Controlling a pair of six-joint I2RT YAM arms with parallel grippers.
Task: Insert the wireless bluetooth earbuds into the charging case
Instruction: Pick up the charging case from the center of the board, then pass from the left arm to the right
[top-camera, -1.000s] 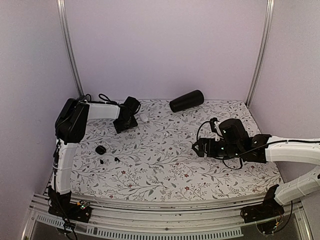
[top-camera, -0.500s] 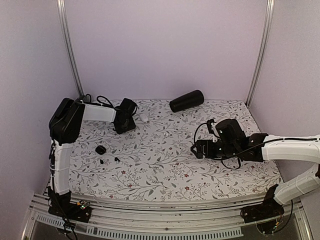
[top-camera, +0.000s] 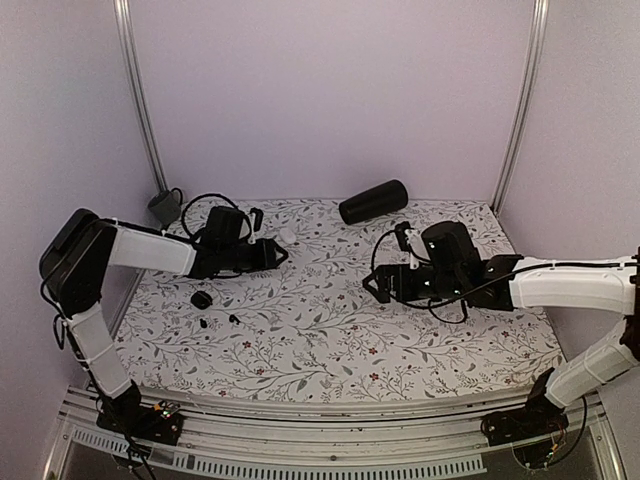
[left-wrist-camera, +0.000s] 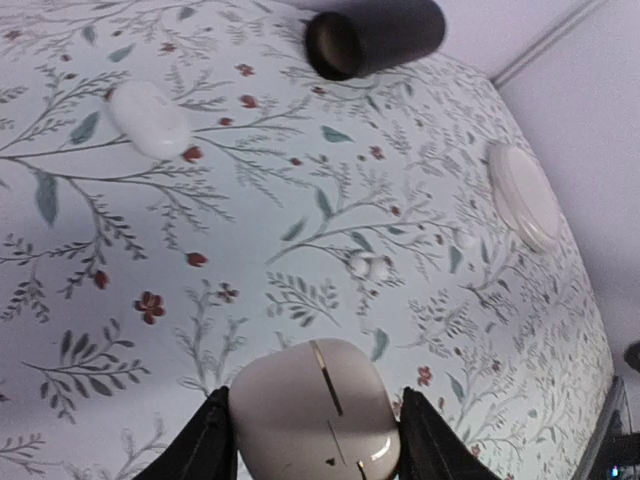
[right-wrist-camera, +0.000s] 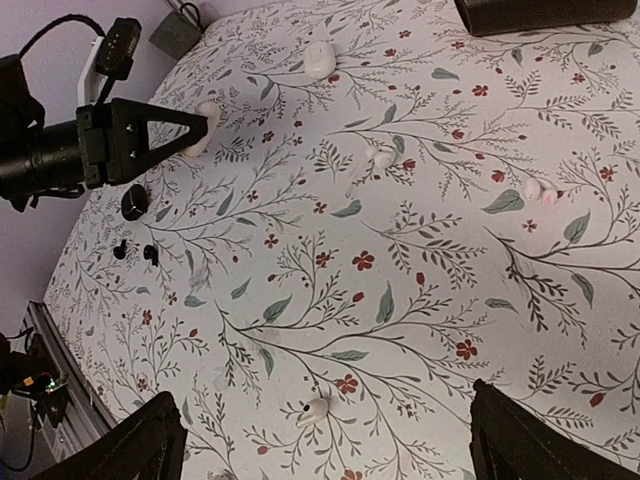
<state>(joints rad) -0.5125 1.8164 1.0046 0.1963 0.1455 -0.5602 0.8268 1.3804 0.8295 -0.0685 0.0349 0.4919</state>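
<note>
My left gripper (left-wrist-camera: 315, 425) is shut on a white rounded charging case (left-wrist-camera: 310, 395) with a lid seam, held just above the floral cloth. In the top view the left gripper (top-camera: 276, 253) points right, at the back left. Two tiny black earbuds (top-camera: 203, 323) (top-camera: 233, 318) lie on the cloth near the left front, apart from both grippers. They also show in the right wrist view as black earbuds (right-wrist-camera: 120, 249) (right-wrist-camera: 150, 254). A small round black object (top-camera: 200, 299) sits just behind them. My right gripper (top-camera: 376, 283) is open and empty over the cloth's middle.
A black cylinder (top-camera: 373, 202) lies at the back. A second white case (left-wrist-camera: 150, 118), a white disc (left-wrist-camera: 525, 195) and several loose white earbuds (left-wrist-camera: 368, 266) (right-wrist-camera: 315, 408) (right-wrist-camera: 540, 190) are scattered on the cloth. Purple walls and metal posts enclose the table.
The left jaws narrowed onto the white case, and the left arm rose, its gripper now pointing right. The right arm moved left toward the middle, still open.
</note>
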